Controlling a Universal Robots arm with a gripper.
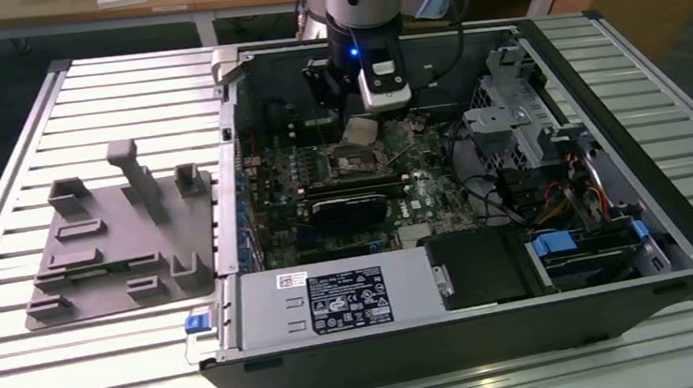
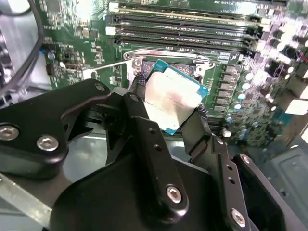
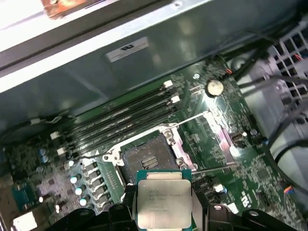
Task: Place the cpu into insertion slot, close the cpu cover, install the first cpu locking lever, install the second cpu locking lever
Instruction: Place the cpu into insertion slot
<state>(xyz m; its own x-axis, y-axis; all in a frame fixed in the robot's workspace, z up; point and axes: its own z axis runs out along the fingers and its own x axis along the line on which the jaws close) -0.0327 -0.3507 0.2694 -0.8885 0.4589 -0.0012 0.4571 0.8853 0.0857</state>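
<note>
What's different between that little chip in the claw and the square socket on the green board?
The cpu has a pale metal top; the insertion slot has a dark recessed centre. The cpu is clamped in the gripper, not seated; the insertion slot sits in the green board, open and empty. Both are square.

The cpu [image 3: 163, 202] has a smooth silvery-beige metal lid with a dull sheen, and the gripper [image 2: 169, 107] clasping it is matt black with shiny metal screw heads. The insertion slot [image 3: 147, 161] shows a bright metal rim around a dark centre on the glossy green motherboard [image 3: 260, 168]. The worktop [image 1: 35, 372] is ribbed satin silver metal, carrying a matt grey plastic fixture [image 1: 101, 262].
</note>
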